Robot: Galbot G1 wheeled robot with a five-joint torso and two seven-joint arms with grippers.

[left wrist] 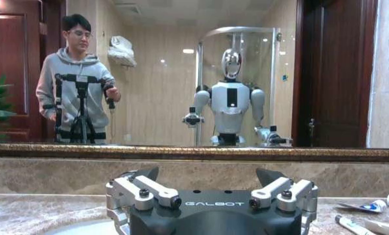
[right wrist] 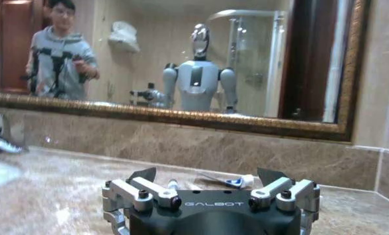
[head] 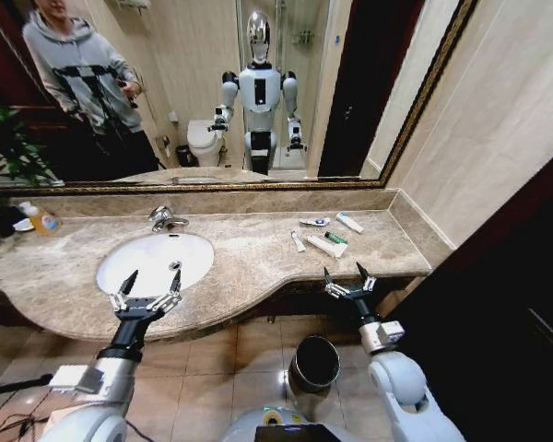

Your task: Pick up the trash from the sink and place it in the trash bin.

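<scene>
The white oval sink [head: 157, 260] sits left of centre in the marble counter, and its basin looks bare. Several small white tubes of trash [head: 327, 246] lie on the counter to its right, with a green one among them. The dark round trash bin [head: 314, 362] stands on the floor below the counter's front edge. My left gripper [head: 150, 279] hovers open over the sink's front rim [left wrist: 70, 226]. At the counter's front edge my right gripper [head: 347, 274] is open, just short of the tubes. The left gripper [left wrist: 207, 175] and right gripper [right wrist: 206, 172] both face the mirror; a tube [right wrist: 232, 181] lies beyond the right one.
A chrome faucet [head: 166, 218] stands behind the basin. A yellow-orange bottle [head: 42, 220] and a plant [head: 5, 147] are at the counter's far left. A framed mirror [head: 258, 92] backs the counter, and a wall closes off the right end.
</scene>
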